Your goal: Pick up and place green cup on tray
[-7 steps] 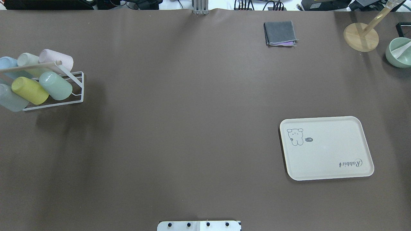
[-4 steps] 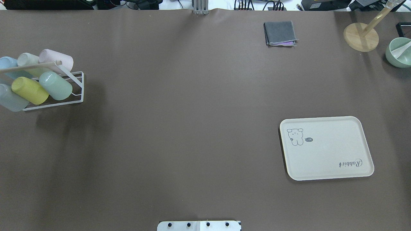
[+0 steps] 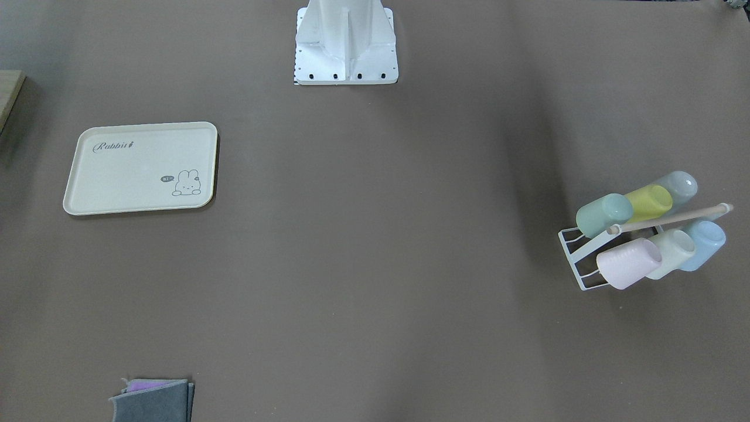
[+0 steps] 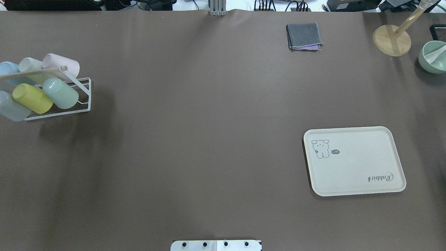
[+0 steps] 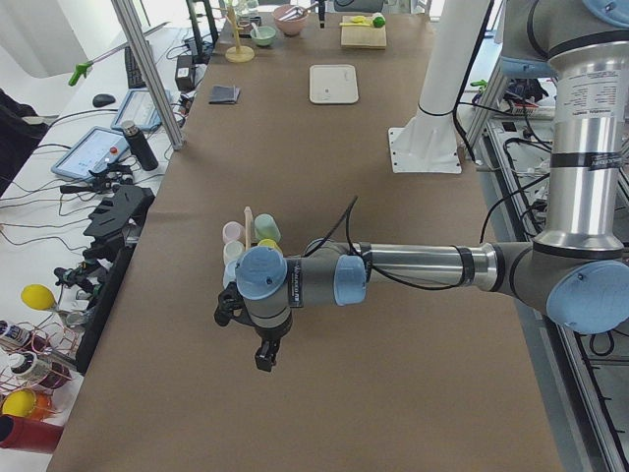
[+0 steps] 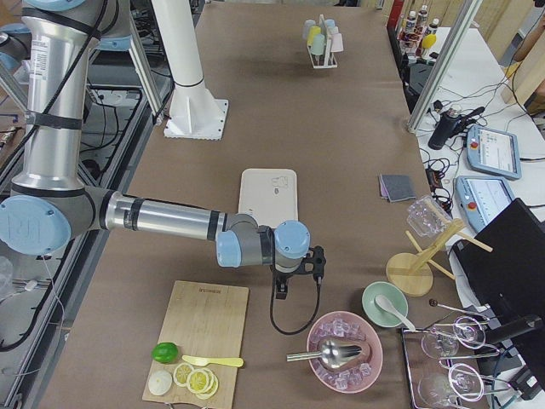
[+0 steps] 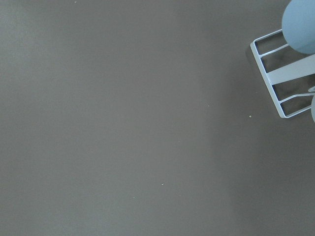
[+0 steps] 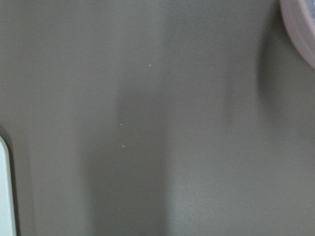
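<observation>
The green cup (image 4: 61,93) is a pale mint tumbler that lies tilted on the white wire rack (image 4: 83,104) at the table's left edge, beside a yellow-green cup (image 4: 32,98). It also shows in the front view (image 3: 602,214) and the left side view (image 5: 266,229). The cream tray (image 4: 353,160) with "Rabbit" script lies bare on the right; it also shows in the front view (image 3: 140,167). My left gripper (image 5: 263,359) hangs above the table just short of the rack; I cannot tell if it is open. My right gripper (image 6: 281,291) hangs beyond the tray's end; I cannot tell its state.
The rack also holds pink (image 4: 62,64), whitish (image 4: 31,66) and blue (image 4: 8,69) cups under a wooden rod. A folded grey cloth (image 4: 304,36), a wooden stand (image 4: 392,40) and a green bowl (image 4: 433,56) sit at the back right. A cutting board (image 6: 204,328) and a pink bowl (image 6: 345,351) lie near the right arm.
</observation>
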`<state>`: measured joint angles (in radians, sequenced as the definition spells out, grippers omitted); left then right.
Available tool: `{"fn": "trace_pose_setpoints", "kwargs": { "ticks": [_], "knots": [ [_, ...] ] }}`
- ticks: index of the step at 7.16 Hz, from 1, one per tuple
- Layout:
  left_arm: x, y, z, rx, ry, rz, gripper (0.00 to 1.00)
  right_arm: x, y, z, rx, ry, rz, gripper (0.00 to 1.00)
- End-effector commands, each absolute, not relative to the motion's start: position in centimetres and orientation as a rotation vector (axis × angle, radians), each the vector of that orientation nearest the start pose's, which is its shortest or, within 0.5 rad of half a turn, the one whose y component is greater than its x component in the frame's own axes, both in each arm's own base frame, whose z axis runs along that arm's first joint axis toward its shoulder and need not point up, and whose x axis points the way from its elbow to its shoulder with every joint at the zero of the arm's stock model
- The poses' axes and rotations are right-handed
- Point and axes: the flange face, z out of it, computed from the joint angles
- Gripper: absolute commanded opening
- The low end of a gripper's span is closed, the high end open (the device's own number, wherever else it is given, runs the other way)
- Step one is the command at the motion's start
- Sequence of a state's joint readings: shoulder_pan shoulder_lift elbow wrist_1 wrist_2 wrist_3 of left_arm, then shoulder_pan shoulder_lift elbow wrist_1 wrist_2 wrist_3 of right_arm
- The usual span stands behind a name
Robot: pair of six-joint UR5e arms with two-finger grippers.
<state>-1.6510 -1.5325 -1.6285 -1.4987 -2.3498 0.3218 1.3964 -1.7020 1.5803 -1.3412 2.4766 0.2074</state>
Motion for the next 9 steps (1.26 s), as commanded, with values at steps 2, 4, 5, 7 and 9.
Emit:
{"fn": "trace_pose_setpoints", "kwargs": {
  "ticks": [2,4,5,7,9],
  "knots": [
    [-9.8,-42.0,63.5,0.138,0.761,0.221,0.98,-14.0,-48.2,62.4,-0.15,-0.972,-0.009,1.0],
    [-9.2,-43.8,59.4,0.183,0.7,0.271,0.98,-18.7,-47.4,60.8,-0.116,-1.004,0.005,1.0],
    [-7.0,-43.7,55.4,0.126,0.635,0.325,0.98,-19.5,-47.0,60.4,-0.096,-1.011,-0.01,1.0],
    [-1.5,-47.5,44.9,0.041,0.457,0.473,0.98,-19.8,-46.1,60.9,-0.077,-1.015,-0.039,0.92],
    [5.7,-48.5,34.7,-0.093,0.241,0.658,0.97,-19.4,-44.3,62.9,-0.076,-0.989,-0.059,0.87]
  ]
}}
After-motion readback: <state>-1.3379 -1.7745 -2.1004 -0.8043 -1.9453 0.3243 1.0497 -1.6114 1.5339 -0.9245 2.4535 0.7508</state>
